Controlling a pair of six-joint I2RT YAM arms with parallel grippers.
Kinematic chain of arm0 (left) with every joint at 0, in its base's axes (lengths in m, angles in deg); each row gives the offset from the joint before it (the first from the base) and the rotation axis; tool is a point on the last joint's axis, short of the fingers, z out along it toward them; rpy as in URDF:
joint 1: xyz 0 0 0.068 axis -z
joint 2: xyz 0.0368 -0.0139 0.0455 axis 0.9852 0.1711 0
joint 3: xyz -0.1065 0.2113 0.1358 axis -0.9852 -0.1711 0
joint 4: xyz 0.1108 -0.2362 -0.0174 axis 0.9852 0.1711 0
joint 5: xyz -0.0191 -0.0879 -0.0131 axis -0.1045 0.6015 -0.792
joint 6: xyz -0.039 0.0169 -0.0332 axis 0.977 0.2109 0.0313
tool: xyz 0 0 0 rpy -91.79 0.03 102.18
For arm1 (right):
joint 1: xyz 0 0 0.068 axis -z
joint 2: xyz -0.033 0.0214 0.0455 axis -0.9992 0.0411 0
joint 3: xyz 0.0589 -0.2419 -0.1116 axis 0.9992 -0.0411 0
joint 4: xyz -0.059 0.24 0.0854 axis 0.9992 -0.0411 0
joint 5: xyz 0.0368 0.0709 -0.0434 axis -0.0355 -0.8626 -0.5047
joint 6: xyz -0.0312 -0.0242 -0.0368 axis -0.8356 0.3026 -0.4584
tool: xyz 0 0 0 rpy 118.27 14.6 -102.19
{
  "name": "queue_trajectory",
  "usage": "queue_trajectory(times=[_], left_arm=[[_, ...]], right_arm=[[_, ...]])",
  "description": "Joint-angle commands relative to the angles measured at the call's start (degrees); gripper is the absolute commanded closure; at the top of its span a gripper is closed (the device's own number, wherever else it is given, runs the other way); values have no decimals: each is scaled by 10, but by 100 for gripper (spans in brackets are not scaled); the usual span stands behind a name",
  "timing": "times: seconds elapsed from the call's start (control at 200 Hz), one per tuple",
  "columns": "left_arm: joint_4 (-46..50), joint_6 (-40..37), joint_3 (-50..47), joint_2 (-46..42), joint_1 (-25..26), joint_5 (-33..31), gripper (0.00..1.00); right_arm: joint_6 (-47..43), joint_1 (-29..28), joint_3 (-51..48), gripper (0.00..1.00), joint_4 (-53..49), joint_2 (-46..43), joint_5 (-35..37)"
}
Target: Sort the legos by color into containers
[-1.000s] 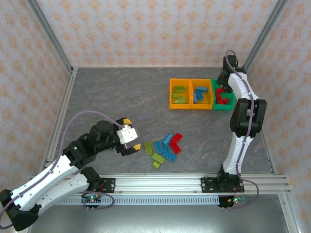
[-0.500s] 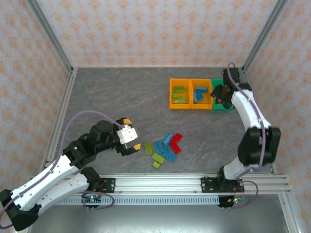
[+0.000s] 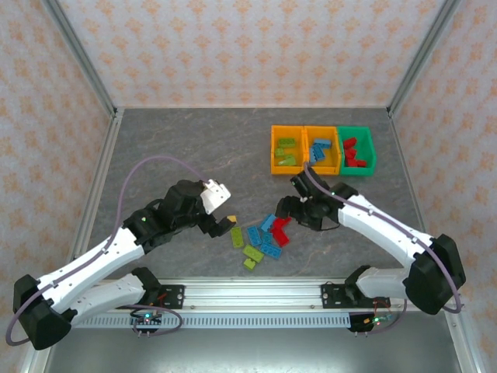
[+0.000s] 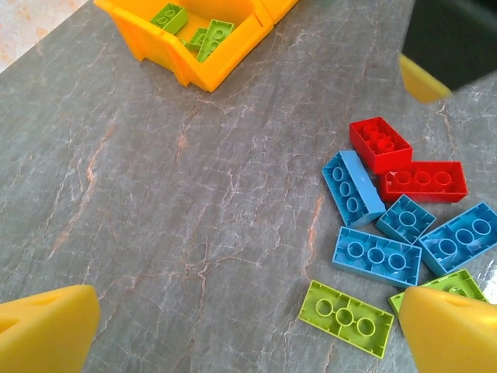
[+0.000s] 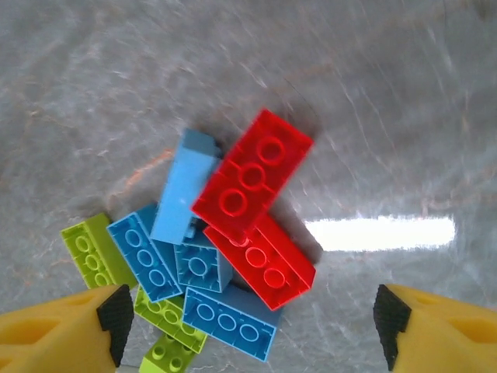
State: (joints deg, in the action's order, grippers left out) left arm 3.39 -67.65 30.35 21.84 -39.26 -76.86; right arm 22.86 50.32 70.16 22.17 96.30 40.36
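Top external view first, and we read it from the left; the left gripper (image 3: 224,224) hangs well above the grey table (image 3: 171,148), spread wide with nothing in it, just left of the loose bricks (image 3: 260,237); in the left wrist view its yellow fingers (image 4: 46,330) frame bare table, and a lime brick (image 4: 347,318) lies flat near one fingertip (image 4: 450,330). The loose bricks sit in one small cluster near the front middle of the table; we see lime ones on its left and near side, blue ones in the middle and two red ones on its right. At the right edge of that cluster the right gripper (image 3: 286,214) is poised above the red pair, jaws wide and empty; from the right wrist view one red brick (image 5: 252,175) overlaps a blue brick (image 5: 182,198) tipped up on its edge, and a second red brick (image 5: 260,260) lies against the first, touching it. Farther back and to the right, well apart from the cluster, three bins (image 3: 321,172) stand touching in a row; the left orange bin (image 3: 273,151) holds lime bricks; the middle orange bin (image 3: 321,127) holds blue ones; the green bin (image 3: 356,128) holds red ones.
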Motion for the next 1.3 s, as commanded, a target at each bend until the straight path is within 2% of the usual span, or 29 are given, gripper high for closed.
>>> queue_trajectory(times=[0.0, 0.115, 0.3, 0.465, 0.681, 0.886, 0.986, 1.171, 1.296], left_arm=[[10, 7, 7, -17, 6, -3, 0], [7, -6, -4, -29, 6, 1, 0], [13, -14, -3, -25, 7, 3, 0], [15, -16, -3, -25, 7, 2, 0], [17, -17, -3, -24, 8, -2, 0], [18, -20, -5, -26, 10, -7, 0], [19, -21, -5, -28, 10, -7, 0], [21, -25, -6, -30, 11, -12, 0], [21, -26, -6, -34, 11, -18, 0]], right_arm=[[118, -6, -20, 14, 40, -9, 48], [143, -6, -41, 14, 79, 14, 42], [138, -6, -22, 14, 126, 79, 7], [146, -6, -23, 16, 155, 131, 7], [155, -6, -33, 31, 186, 172, 0], [172, -6, -58, 57, 186, 145, 32], [177, -6, -62, 64, 174, 119, 53], [174, 9, -51, 69, 134, 50, 104], [138, 65, -30, 70, 98, -2, 141]])
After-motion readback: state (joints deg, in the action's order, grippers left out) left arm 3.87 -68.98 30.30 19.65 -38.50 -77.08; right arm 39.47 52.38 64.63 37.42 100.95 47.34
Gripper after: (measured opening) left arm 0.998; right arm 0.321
